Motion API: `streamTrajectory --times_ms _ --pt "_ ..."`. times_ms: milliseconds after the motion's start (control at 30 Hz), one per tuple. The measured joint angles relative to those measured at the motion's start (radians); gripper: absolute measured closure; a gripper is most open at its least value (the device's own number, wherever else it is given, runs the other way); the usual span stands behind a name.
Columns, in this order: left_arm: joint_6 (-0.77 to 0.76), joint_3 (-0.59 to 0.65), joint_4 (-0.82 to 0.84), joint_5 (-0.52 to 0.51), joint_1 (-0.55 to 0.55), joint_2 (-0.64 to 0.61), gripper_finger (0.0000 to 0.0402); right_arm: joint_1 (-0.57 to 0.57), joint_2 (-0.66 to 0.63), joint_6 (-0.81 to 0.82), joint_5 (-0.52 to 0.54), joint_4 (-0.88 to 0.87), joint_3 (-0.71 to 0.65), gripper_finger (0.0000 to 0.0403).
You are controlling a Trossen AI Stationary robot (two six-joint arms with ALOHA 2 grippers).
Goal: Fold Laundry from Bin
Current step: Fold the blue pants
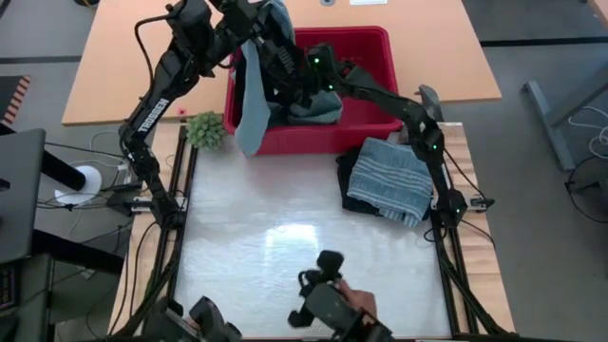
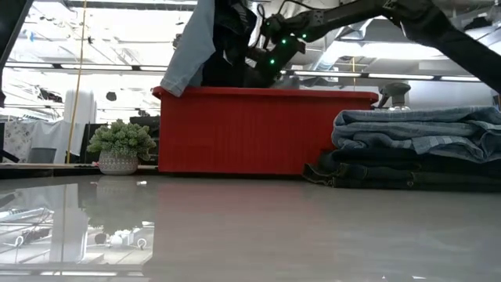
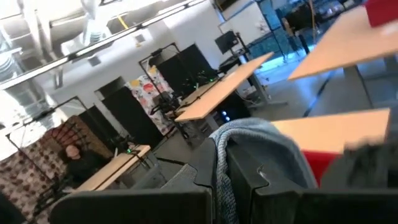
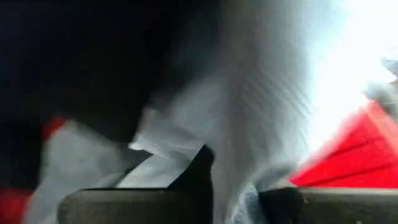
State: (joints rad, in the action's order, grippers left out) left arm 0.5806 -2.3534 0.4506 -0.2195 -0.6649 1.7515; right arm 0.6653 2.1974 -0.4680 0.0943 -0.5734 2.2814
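The red bin [image 1: 370, 43] stands at the table's far edge with dark laundry inside. A light blue garment [image 1: 249, 95] hangs from my left gripper [image 1: 269, 21], which is shut on it high above the bin's left end. The garment's lower end hangs over the bin's near wall, by its left corner. My right gripper [image 1: 293, 87] reaches into the bin from the right and is shut on pale cloth [image 4: 236, 124] at the hanging garment. A folded stack topped by a blue-grey striped cloth [image 1: 391, 176] lies on the table's right side. My left gripper pinches a bunched fold of the light blue garment [image 3: 219, 163] between its two fingers, held about level. The cloth loops over the fingers [image 3: 273, 186] and hangs below, lifted above the bin. My right gripper has pale cloth [image 4: 231, 186] in the narrow gap between its fingers, slanting down from the right; which part of the garment that is, the blur hides.
A small green plant [image 1: 204, 128] sits left of the bin's near corner. The folded stack [image 2: 415, 149] takes the right side. A dark device with a person's hand [image 1: 332, 294] is at the near edge. The table's middle [image 1: 285, 218] is bare.
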Motion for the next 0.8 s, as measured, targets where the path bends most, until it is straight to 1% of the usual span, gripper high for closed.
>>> streamTrajectory --times_ms 100,167,233,333,433,500,600,700,767,800 --pt "0.015 0.0 0.02 0.01 -0.043 0.0 0.0399 0.032 0.001 -0.012 0.088 -0.028 0.073 0.0375" --pt "0.02 0.0 0.044 0.025 -0.085 0.0 0.0393 0.067 -0.036 -0.011 0.14 0.008 0.062 0.0375" --pt "0.021 0.0 0.09 0.064 -0.136 0.0 0.0379 0.112 -0.073 0.0 0.161 0.026 0.067 0.0375" --pt "0.027 0.0 0.205 0.211 -0.211 0.007 0.0343 0.184 -0.126 0.054 0.166 0.037 0.074 0.0375" --pt "0.032 -0.001 0.305 0.356 -0.262 0.033 0.0301 0.25 -0.171 0.11 0.159 0.037 0.074 0.0375" --pt "0.058 -0.001 0.349 0.392 -0.273 0.064 0.0271 0.289 -0.195 0.152 0.117 0.039 0.073 0.0375" --pt "0.066 0.0 0.361 0.37 -0.275 0.109 0.0228 0.325 -0.235 0.228 -0.004 0.098 0.07 0.0375" --pt "0.067 0.0 0.301 0.272 -0.273 0.146 0.0195 0.337 -0.293 0.306 -0.134 0.194 0.071 0.0375" --pt "0.068 0.0 0.253 0.198 -0.266 0.159 0.0186 0.337 -0.341 0.348 -0.207 0.244 0.072 0.0375" --pt "0.067 0.0 0.229 0.167 -0.258 0.16 0.0184 0.337 -0.362 0.372 -0.261 0.266 0.075 0.0375"
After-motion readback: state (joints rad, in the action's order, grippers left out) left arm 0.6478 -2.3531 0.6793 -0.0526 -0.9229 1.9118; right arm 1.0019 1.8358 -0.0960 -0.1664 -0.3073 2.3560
